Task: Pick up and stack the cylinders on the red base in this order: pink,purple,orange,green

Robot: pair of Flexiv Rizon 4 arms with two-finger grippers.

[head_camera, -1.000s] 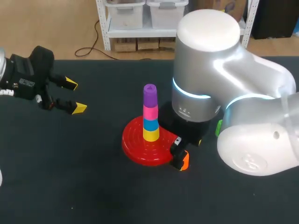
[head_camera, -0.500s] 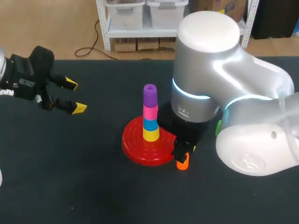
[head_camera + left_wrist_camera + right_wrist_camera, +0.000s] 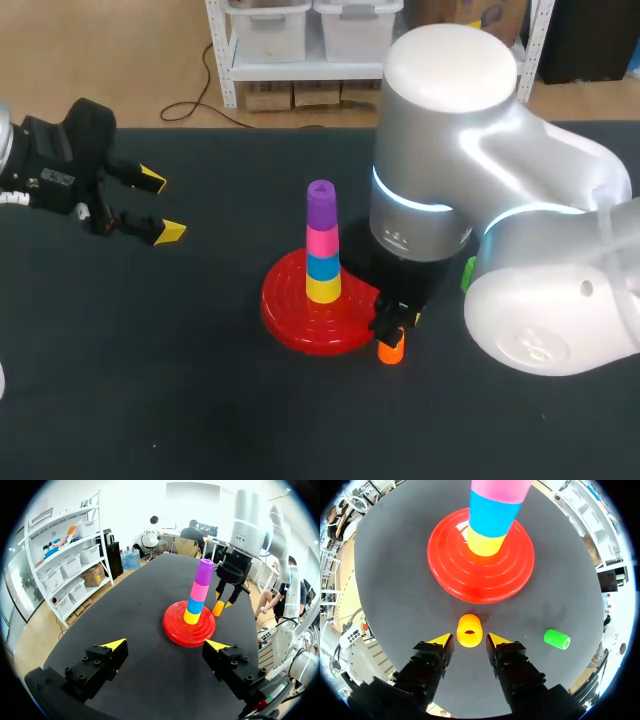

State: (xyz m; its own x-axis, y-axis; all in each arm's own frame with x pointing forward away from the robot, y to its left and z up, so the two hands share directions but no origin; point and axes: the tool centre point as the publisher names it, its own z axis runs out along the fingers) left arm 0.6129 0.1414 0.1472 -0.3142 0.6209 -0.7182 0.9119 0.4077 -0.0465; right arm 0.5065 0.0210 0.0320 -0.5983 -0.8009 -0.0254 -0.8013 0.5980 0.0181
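On the black table, the orange cylinder is held between the fingers of the right pincer.

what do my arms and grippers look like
The right arm is bulky: rounded silver and white shells with a glowing pale blue ring at a joint. The left arm shows a black wrist. The left gripper and right gripper each have blocky black fingers studded with screws, ending in bright yellow wedge tips.
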